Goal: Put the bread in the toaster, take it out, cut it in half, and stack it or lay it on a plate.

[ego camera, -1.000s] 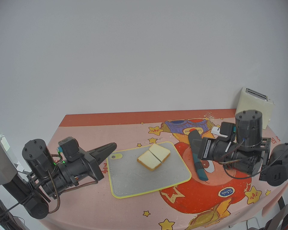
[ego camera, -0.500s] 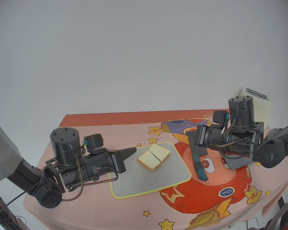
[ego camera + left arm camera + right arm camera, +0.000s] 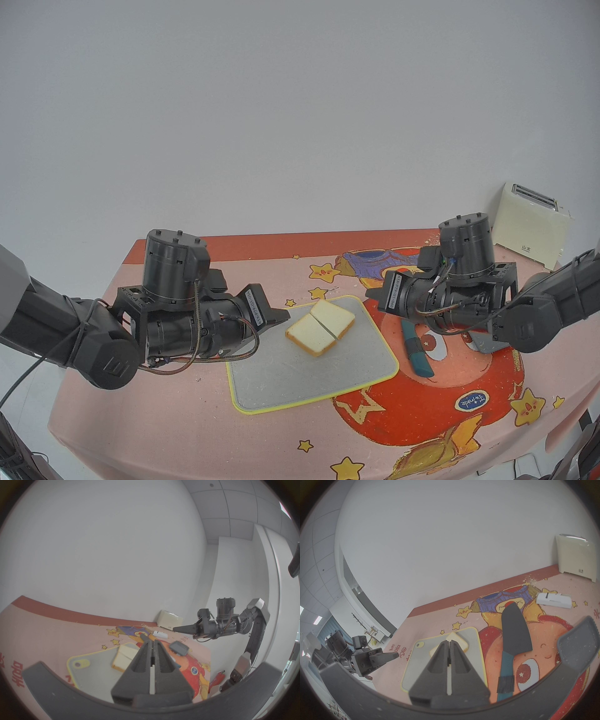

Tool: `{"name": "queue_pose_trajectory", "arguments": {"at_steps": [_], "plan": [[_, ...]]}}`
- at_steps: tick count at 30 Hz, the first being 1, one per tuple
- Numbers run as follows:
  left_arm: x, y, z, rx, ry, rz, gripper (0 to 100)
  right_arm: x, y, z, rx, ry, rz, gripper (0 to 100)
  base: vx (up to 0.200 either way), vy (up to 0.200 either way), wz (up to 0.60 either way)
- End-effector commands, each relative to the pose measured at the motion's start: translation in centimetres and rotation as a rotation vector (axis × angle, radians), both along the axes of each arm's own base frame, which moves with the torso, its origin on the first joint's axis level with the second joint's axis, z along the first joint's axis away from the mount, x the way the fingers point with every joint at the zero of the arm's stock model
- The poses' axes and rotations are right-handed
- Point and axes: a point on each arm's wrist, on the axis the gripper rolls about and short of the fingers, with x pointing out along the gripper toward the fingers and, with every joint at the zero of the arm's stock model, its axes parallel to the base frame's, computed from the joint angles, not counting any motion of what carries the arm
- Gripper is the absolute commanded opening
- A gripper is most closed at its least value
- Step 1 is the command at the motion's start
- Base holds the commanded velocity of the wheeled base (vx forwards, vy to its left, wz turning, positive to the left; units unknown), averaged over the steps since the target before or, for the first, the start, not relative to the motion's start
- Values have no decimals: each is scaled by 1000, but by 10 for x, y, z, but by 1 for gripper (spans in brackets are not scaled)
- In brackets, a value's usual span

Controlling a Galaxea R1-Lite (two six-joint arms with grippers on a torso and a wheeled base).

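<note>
Bread (image 3: 320,326) sits on the grey cutting board (image 3: 281,375) in the middle of the bench (image 3: 187,425), already cut into two pale, lightly toasted halves with brown crust. They lie flat and touching along a straight seam. That seam, and with it each half's long axis, runs slantwise from far-left to near-right, so one half lies nearer and to the left and the other farther and to the right. The left pincer (image 3: 284,314) is clenched on nothing, its tip just beside the near half's left corner and pointing rightward at it. It is the nearer of the two. The right pincer (image 3: 370,292), likewise clenched and empty, hangs to the right of the far half, a little apart, pointing leftward. Below that arm a knife (image 3: 415,356) with a teal handle lies on the bench beside the board. Just beyond it is the dark plate (image 3: 484,342), well apart from the bread on the right. The cream toaster (image 3: 531,225) stands at the far right corner. Judging by this, plating is what remains, and either pincer must release before it can grip a half.
</note>
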Motion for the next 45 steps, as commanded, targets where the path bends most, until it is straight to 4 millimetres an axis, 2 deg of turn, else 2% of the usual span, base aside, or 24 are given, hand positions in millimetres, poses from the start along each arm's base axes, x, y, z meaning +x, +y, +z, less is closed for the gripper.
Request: {"name": "queue_pose_trajectory", "arguments": {"at_steps": [1,5,10,20,30,37,45], "plan": [[10,-7,-8,3,75,20,0,12,13,-18,-15,31,-31,0,0,0,0],[20,-13,-26,10,145,45,0,12,14,-18,-9,33,-26,0,0,0,0],[25,-17,-39,27,175,46,0,18,13,-17,16,36,-52,0,0,0,0],[25,-17,-42,40,178,58,0,30,20,-33,34,80,-74,0,0,0,0],[25,-16,-44,63,172,89,0,41,27,-37,73,94,-96,0,0,0,0],[29,-19,-52,103,196,111,0,46,30,-37,82,89,-99,0,0,0,0],[30,-21,-56,110,202,109,0,59,30,-52,85,119,-128,0,0,0,0]]}}
